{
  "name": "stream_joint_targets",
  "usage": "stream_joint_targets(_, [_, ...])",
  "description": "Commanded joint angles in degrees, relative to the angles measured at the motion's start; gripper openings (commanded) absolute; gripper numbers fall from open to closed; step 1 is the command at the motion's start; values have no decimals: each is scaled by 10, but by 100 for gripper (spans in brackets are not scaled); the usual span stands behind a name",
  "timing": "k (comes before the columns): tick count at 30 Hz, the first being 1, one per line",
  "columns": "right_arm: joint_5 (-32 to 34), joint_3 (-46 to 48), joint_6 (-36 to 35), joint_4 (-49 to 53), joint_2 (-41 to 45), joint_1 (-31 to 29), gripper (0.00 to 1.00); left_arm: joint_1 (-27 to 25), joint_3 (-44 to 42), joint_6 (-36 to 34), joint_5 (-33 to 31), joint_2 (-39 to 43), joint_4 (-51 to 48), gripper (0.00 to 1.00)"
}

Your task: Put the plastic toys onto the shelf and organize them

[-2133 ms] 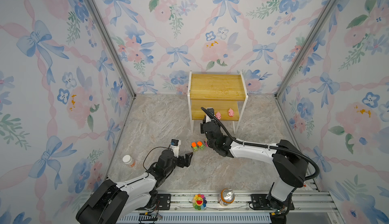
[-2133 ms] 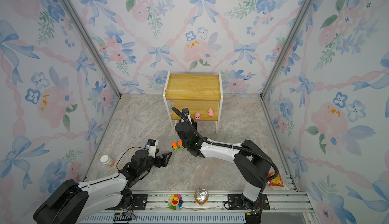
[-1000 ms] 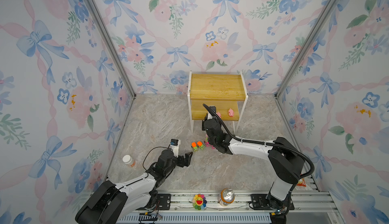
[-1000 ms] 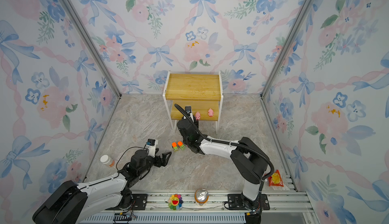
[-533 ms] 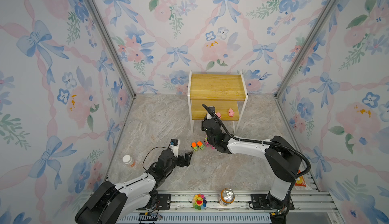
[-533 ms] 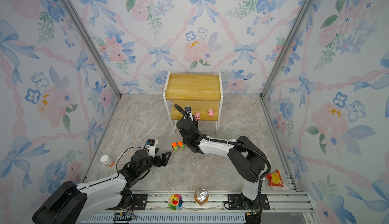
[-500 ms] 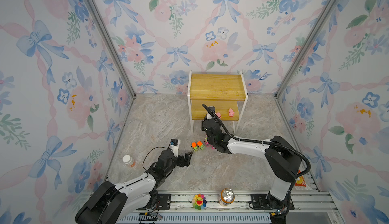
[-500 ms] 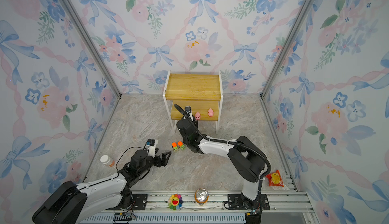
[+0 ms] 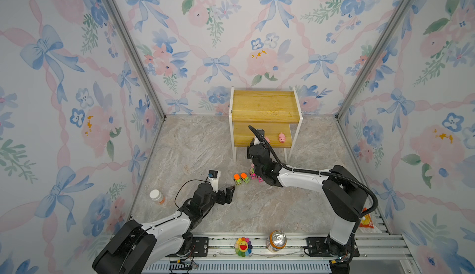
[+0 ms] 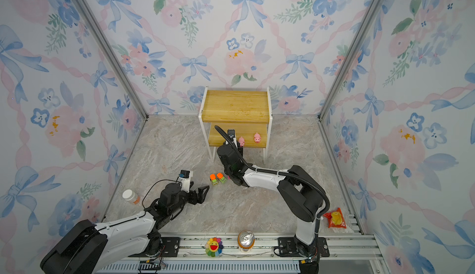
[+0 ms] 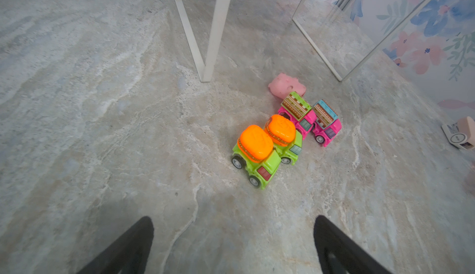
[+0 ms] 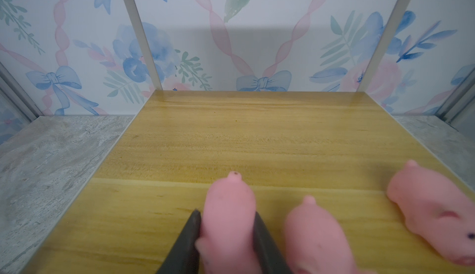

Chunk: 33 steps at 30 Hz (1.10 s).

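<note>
Down at the shelf's (image 12: 231, 136) lower board, front edge, right gripper (image 12: 226, 213) clamps a pink pig (image 12: 231, 195) beside two more pigs (image 12: 316, 234); left gripper (image 11: 234, 218) gapes wide near four trucks (image 11: 257, 146) on the worktop (image 11: 102, 105).

The right gripper (image 9: 255, 141) hovered at the yellow shelf's (image 9: 266, 105) lower board beside two pink pigs (image 9: 282, 138), with four toy trucks (image 9: 245, 178) clustered on the floor.
</note>
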<state>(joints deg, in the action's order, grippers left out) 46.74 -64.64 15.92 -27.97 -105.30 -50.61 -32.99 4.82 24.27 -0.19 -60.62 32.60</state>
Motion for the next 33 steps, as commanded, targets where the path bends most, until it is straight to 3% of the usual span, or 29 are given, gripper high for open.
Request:
stream_joint_targets(1, [-9,-7,13,10,-24,5,33,-3,12,-9,-8,-5,-8,98])
stream_joint_targets(33, [22,19,-15,10,-1,-22,48,-8,10,-7,-12,-7,-7,98])
